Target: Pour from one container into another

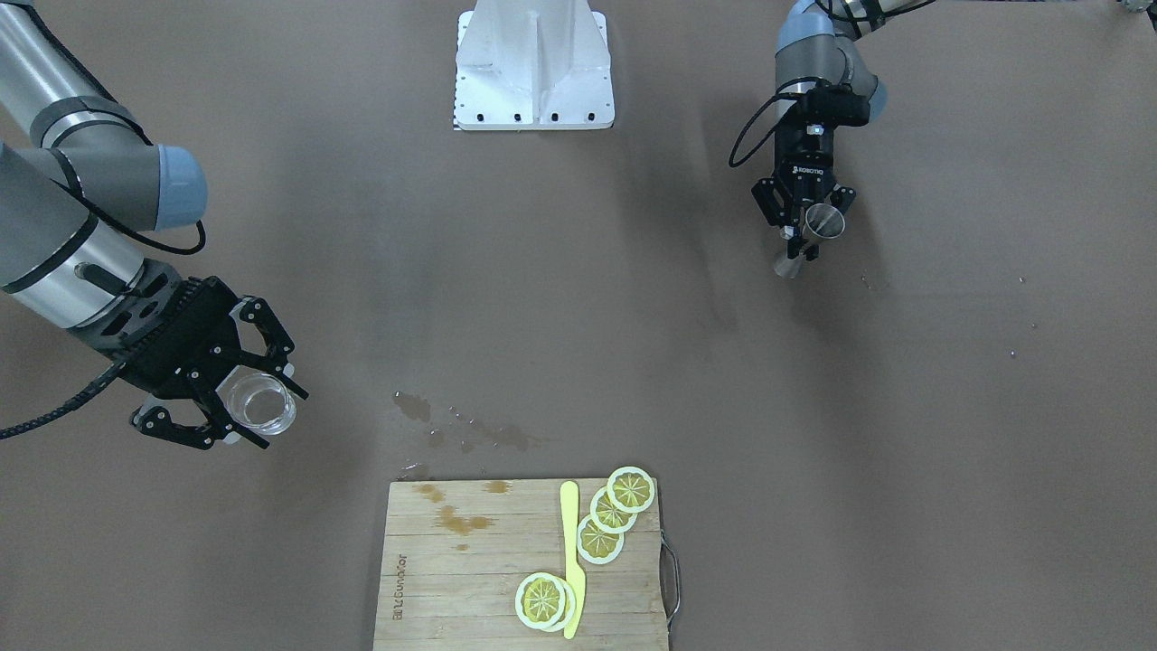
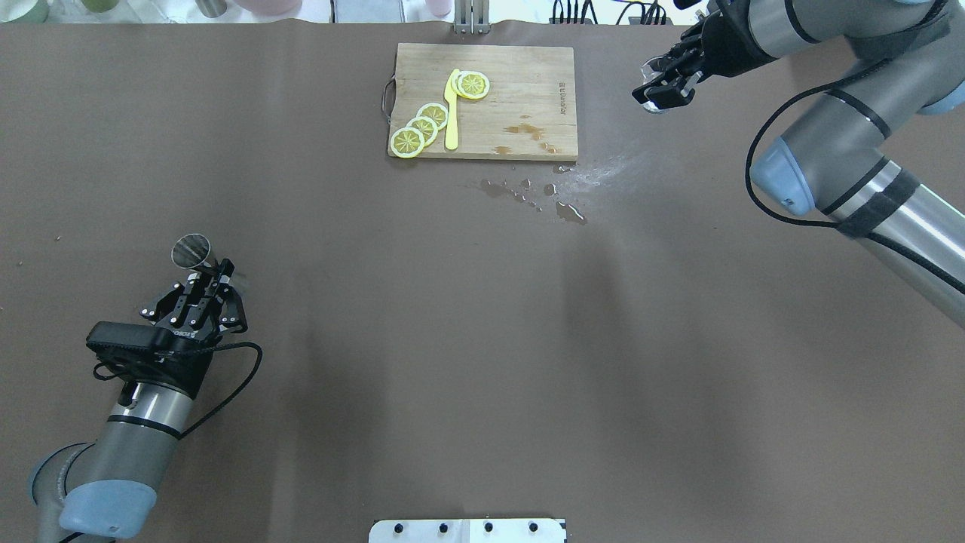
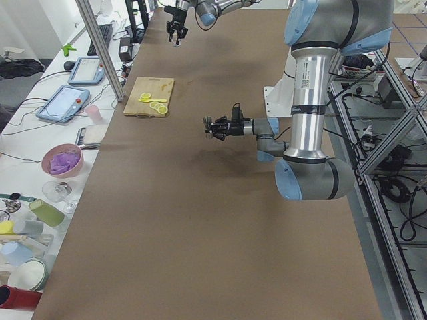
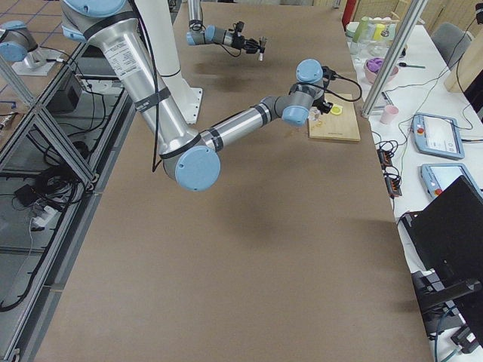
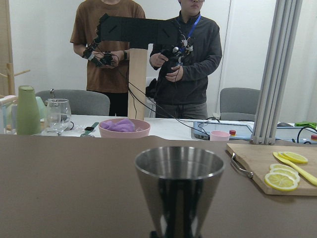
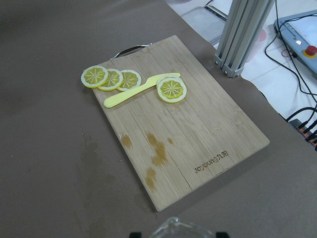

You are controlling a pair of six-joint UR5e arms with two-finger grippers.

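A steel jigger (image 1: pixel 807 237) is tilted above the table with my left gripper (image 1: pixel 799 242) shut on its waist. The overhead view shows its wide cup (image 2: pixel 191 250) just past the left gripper (image 2: pixel 211 273). It is in the lower middle of the left wrist view, where the jigger (image 5: pixel 179 193) has its mouth upward. A clear glass (image 1: pixel 259 401) is held in the air beside the cutting board, my right gripper (image 1: pixel 264 409) shut around it. The overhead view has the right gripper (image 2: pixel 662 81) at the far right. Only the glass rim (image 6: pixel 174 229) shows in the right wrist view.
A wooden cutting board (image 1: pixel 470 579) at the table's far side carries several lemon slices (image 1: pixel 612 509) and a yellow knife (image 1: pixel 570 551). Wet spill marks (image 1: pixel 465 432) lie on the brown table next to the board. The white robot base (image 1: pixel 533 68) stands at the near edge.
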